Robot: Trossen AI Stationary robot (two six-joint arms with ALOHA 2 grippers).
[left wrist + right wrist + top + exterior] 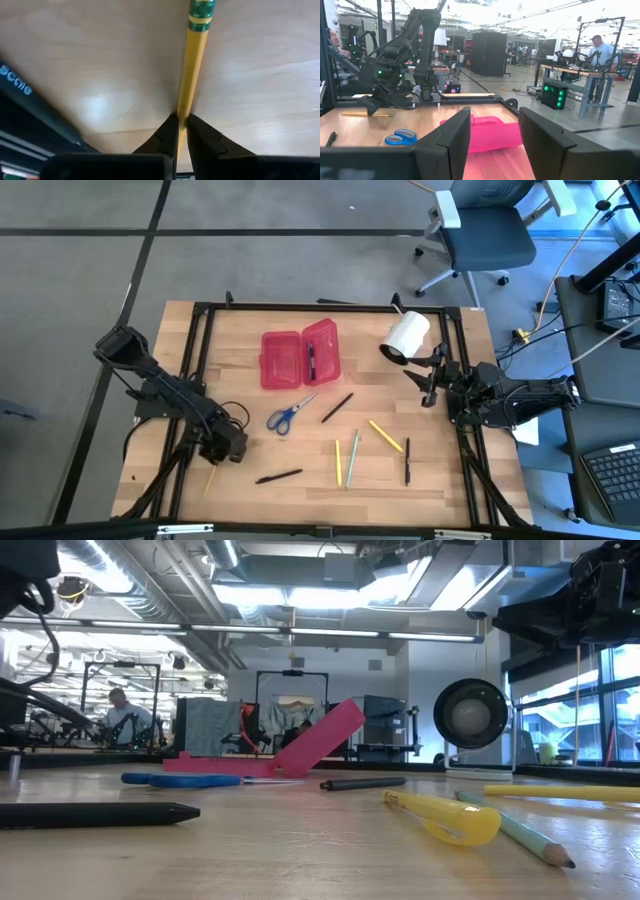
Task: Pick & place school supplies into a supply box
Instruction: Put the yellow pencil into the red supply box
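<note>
My left gripper [222, 458] is near the table's front left corner, shut on a yellow pencil [192, 65] with a green band. The open red-pink supply box [300, 358] lies at the far middle with a black pen [310, 360] in it. Blue-handled scissors [290, 415], black pens [337, 407] [278, 476] [407, 460], a yellow pen [385, 435], a yellow pencil [338, 462] and a green pencil [352, 458] lie flat on the wood. My right gripper [430, 380] waits open at the right edge, pointing level toward the box. My left gripper pinches the yellow pencil's shaft [182, 114] between its two fingertips [167, 131]. The fingers slant down from above. The pencil's green-banded end [202, 11] reaches out past them. The pencil lies level at the tabletop [367, 114]; I cannot tell whether it is lifted.
A big white roll [405, 337] sits sideways at the far right, beside my right arm. Black frame rails [195, 350] run along the table's left, far and right sides. Bare wood shows between the box and the scissors and along the front edge.
</note>
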